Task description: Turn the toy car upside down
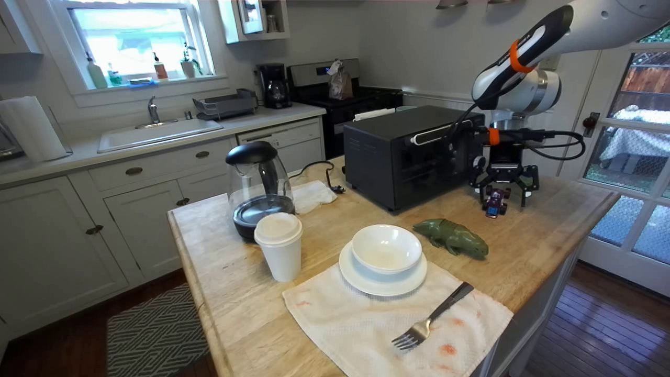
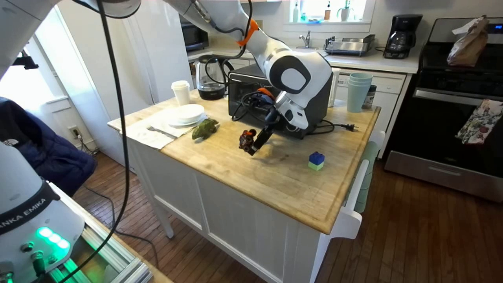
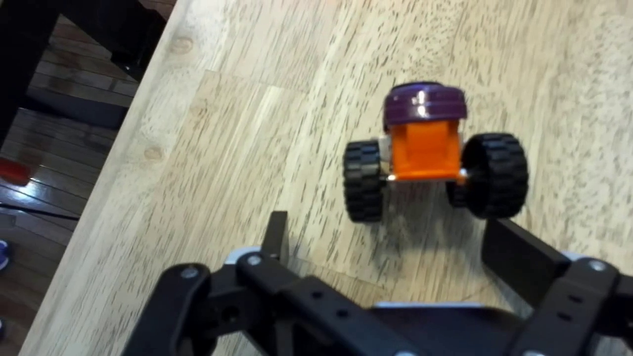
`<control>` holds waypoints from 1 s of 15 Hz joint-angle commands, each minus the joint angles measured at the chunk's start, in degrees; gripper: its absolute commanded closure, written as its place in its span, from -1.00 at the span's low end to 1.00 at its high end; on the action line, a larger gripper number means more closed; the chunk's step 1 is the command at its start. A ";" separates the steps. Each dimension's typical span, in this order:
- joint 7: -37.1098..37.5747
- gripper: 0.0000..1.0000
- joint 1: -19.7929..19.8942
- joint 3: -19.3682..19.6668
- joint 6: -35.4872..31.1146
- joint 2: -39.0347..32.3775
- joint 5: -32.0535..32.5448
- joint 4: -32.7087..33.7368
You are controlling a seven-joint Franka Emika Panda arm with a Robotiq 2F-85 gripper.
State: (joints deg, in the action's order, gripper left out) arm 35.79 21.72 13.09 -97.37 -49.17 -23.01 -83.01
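Note:
The toy car is small, with black wheels, a purple top and an orange end. It shows in both exterior views [image 1: 494,202] [image 2: 247,140] and in the wrist view [image 3: 425,148]. It is upright on its wheels on the wooden table, in front of the black toaster oven. My gripper [image 3: 385,222] is open and tilted down beside the orange end; its fingers are spread wide with bare wood between them. The right fingertip in the wrist view lies close to the right wheel; I cannot tell if they touch. The gripper also shows in both exterior views [image 1: 502,198] [image 2: 252,151].
The black toaster oven [image 1: 369,165] stands close behind the gripper. A green lizard-like figure [image 1: 453,238], a white bowl [image 1: 386,248] on a plate, and a fork [image 1: 432,317] lie to one side. A blue and green block [image 2: 316,161] sits on the table's other side.

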 commanded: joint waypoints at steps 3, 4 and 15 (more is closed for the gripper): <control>-0.06 -1.00 0.66 -0.91 3.65 -2.92 -1.89 3.80; -0.10 -1.00 0.61 -0.98 3.70 -3.08 -1.89 3.89; -0.41 -0.45 1.26 -1.49 5.96 -3.57 -4.82 3.86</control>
State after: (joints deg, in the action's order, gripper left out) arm 35.76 21.97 12.25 -93.26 -51.04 -25.93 -81.52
